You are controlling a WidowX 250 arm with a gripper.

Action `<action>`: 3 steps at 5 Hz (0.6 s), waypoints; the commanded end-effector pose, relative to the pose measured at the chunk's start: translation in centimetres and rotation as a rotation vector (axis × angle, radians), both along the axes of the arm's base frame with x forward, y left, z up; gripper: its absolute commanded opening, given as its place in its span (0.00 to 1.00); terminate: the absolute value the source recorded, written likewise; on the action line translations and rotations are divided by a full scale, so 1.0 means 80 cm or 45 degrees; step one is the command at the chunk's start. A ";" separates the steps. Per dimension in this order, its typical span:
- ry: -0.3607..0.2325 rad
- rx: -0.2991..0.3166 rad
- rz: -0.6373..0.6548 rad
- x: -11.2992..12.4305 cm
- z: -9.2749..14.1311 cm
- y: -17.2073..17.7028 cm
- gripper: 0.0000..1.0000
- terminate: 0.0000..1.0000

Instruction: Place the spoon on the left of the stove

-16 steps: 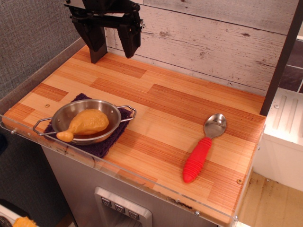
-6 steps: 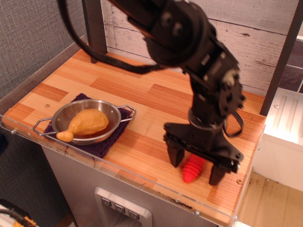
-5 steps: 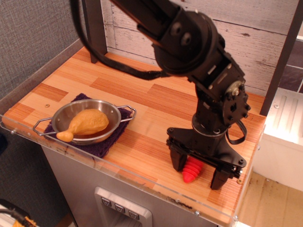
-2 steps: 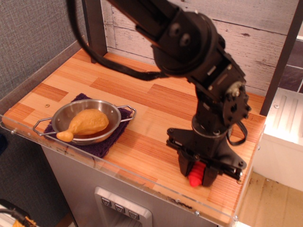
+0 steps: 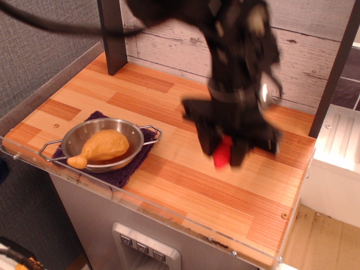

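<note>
Spoon (image 5: 223, 152): its red ribbed handle is pinched between the two dark fingers of the gripper (image 5: 223, 153), with the lower end of the handle showing below them; a bright metallic patch beside the blurred arm, up and to the right, may be its bowl. It is held clear of the stove (image 5: 185, 169), above the right-centre of the striped wood-plank top. At the left of the top, well apart from the spoon, a steel two-handled pan (image 5: 103, 144) holding a toy chicken drumstick (image 5: 101, 147) rests on a dark purple cloth (image 5: 119, 172).
</note>
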State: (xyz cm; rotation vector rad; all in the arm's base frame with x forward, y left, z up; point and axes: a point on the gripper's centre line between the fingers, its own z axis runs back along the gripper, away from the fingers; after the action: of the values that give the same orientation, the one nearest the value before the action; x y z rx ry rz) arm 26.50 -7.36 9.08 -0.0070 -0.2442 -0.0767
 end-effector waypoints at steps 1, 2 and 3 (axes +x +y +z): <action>-0.056 -0.052 0.142 -0.041 0.095 0.126 0.00 0.00; -0.011 -0.055 0.155 -0.058 0.090 0.188 0.00 0.00; 0.046 -0.032 0.099 -0.060 0.072 0.251 0.00 0.00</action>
State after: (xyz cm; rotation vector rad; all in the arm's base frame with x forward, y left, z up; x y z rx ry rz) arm 21.83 12.23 13.56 -0.0487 -0.1668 -0.0032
